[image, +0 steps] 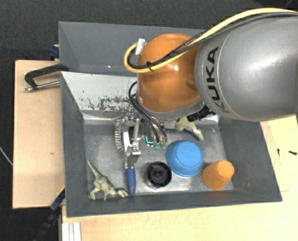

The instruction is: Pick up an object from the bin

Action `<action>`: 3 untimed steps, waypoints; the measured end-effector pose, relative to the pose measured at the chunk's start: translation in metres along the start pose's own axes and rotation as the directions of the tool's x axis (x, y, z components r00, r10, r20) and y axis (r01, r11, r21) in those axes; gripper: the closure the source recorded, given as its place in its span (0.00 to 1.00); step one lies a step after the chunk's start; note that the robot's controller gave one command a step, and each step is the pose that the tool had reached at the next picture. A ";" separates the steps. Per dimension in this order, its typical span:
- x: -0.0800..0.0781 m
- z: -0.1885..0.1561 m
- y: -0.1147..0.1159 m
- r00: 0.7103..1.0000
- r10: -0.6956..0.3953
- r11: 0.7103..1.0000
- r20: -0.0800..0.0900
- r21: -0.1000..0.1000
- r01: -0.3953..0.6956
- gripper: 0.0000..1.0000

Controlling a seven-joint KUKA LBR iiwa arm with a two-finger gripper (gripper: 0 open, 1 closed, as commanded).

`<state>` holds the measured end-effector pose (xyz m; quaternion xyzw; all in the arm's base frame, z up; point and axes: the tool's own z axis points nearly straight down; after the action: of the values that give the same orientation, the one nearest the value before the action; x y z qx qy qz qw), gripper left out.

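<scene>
Bin [71, 149], grey metal, contents listed from front wall to back.

1. Dinosaur [104, 187], pale green toy, front left corner, by the front wall.
2. Blue-handled tool [131, 181], slim, lying lengthwise just right of the dinosaur, with its far end toward the bin's middle.
3. Black round piece [157, 174], front middle, near the tool.
4. Orange foam plug [218, 174], front right, apart from the rest.
5. Blue cup [185, 158], round, between the black piece and the plug, set slightly further back.
6. Gripper [134, 150], at the bin's middle left, directly over the far end of the blue-handled tool. Whether it is wide, narrow or gripping cannot be told.
7. Ribbed coil [119, 134], metallic, just left of the gripper.
8. Pale toy figure [191, 129], behind the cup, partly under the arm.
9. Orange cover [166, 74] and grey arm [254, 64], over the bin's back half.
</scene>
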<state>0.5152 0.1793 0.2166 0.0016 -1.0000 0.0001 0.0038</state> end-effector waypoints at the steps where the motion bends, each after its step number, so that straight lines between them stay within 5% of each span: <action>1: 0.013 0.142 -0.010 0.900 -0.437 0.900 0.008 -0.001 0.437 0.00; 2: -0.024 0.143 -0.078 0.834 -0.552 0.834 0.013 0.006 0.552 0.00; 3: -0.023 0.143 -0.076 0.833 -0.553 0.833 0.014 0.004 0.553 1.00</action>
<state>0.5378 0.1034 0.0730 0.2906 -0.9568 -0.0009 -0.0036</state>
